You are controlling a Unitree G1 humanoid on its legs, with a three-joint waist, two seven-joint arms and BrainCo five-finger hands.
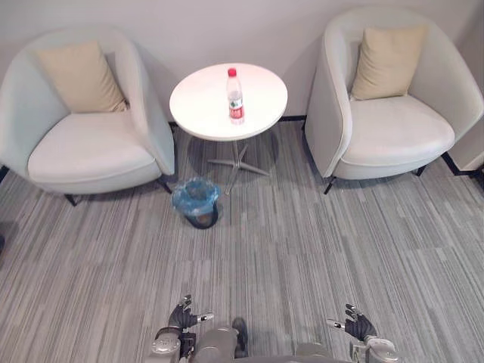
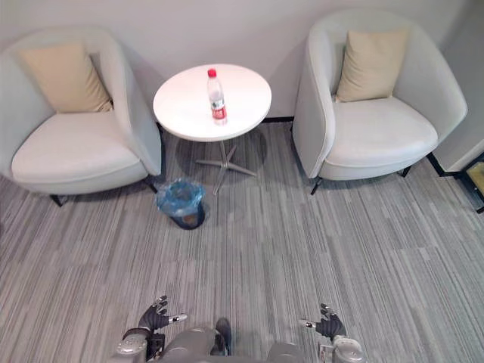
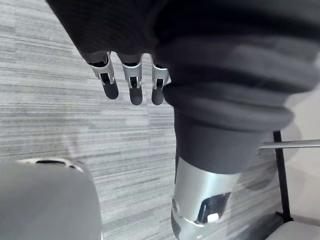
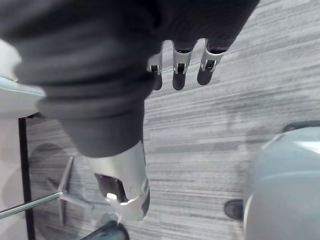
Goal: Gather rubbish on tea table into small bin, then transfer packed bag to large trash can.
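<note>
Up at the top centre of the left eye view, the bottle [image 1: 235,97] stands upright on the round white counter [image 1: 197,102], long axis vertical and red cap up. The small bin [image 1: 197,201] with its blue bag sits on the floor [image 1: 302,242] just below and left of the counter. My left hand [image 1: 181,318] at lower centre-left and my right hand [image 1: 357,325] at lower right are both well apart from the bottle, fingers loose and straight, holding nothing. I judge that bottle and bin both lie ahead and nearer the left hand's side.
</note>
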